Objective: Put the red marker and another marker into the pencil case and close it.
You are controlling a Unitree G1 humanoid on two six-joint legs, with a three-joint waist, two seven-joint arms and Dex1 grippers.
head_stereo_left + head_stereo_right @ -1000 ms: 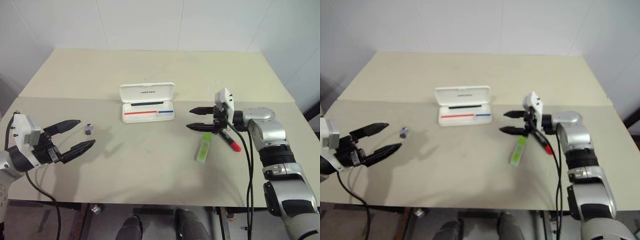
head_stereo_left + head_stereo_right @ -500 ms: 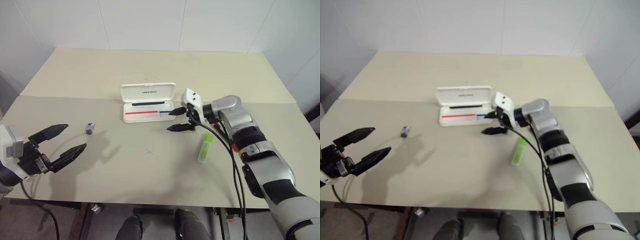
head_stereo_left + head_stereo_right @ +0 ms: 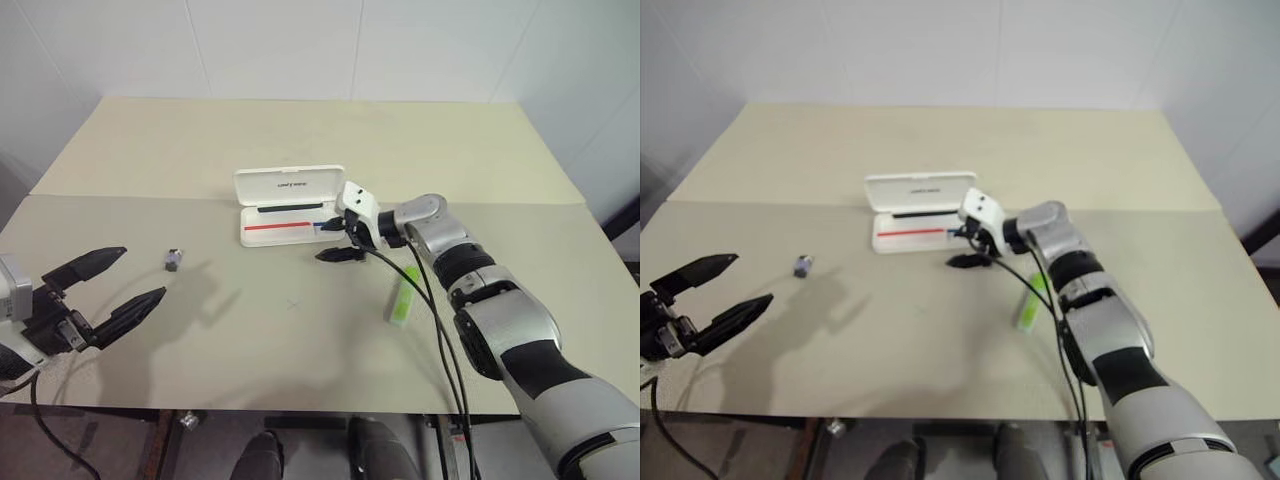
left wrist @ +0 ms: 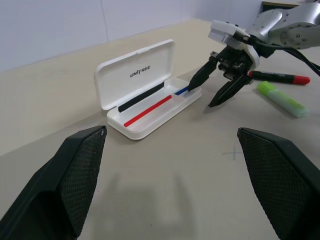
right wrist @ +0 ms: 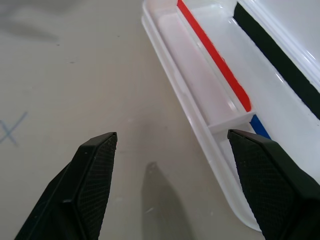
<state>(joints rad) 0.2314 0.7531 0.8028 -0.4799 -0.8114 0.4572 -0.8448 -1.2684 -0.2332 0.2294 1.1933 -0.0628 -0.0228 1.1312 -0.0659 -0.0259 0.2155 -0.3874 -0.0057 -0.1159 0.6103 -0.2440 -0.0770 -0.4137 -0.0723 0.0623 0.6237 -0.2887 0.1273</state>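
Now we are reaching our wide-open right gripper (image 3: 334, 240) to the open pencil case's (image 3: 290, 205) right end, empty.

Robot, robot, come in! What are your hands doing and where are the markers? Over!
Both grippers open, empty: left gripper, right gripper at open pencil case. Red marker, highlighter on table. Path clear.

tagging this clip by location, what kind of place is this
Probably a lab or test room: a plain beige table set into a corner of bare white panel walls, laid out with an open white hard plastic pencil case and a lime-green highlighter.
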